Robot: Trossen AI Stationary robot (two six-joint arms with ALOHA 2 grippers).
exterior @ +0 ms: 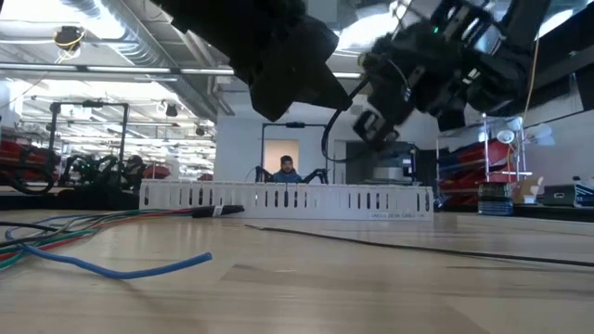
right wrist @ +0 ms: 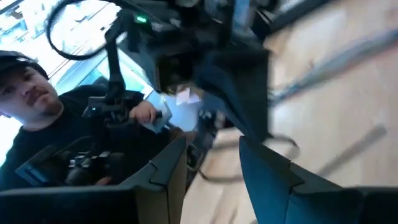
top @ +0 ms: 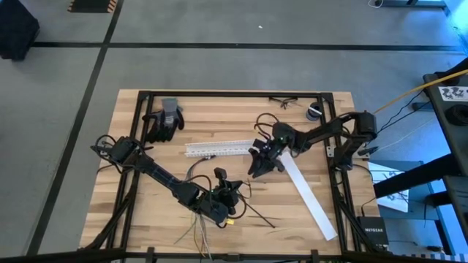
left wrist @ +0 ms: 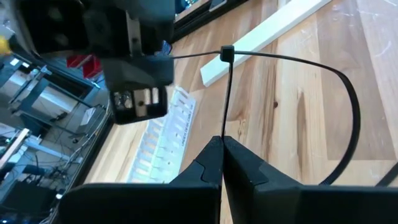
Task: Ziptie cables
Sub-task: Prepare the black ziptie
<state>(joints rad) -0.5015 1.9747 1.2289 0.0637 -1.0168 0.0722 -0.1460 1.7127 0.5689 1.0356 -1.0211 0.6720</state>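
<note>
Over the table's middle | left gripper (left wrist: 222,163) pinched shut on looped thin black plastic ziptie (left wrist: 348,99) | right gripper (top: 257,165) part-open, empty, above | limp grey-white cables (top: 196,228) outside loop | risk: cinching 1 empty loop

Open wood near the gloves (top: 164,119); white channel (top: 219,149) and white strip (top: 311,196) across mid-table.

Black ziptie (left wrist: 292,68), white slotted channel (top: 219,149), blue cable (exterior: 130,269), pale wooden table (top: 307,219).
</note>
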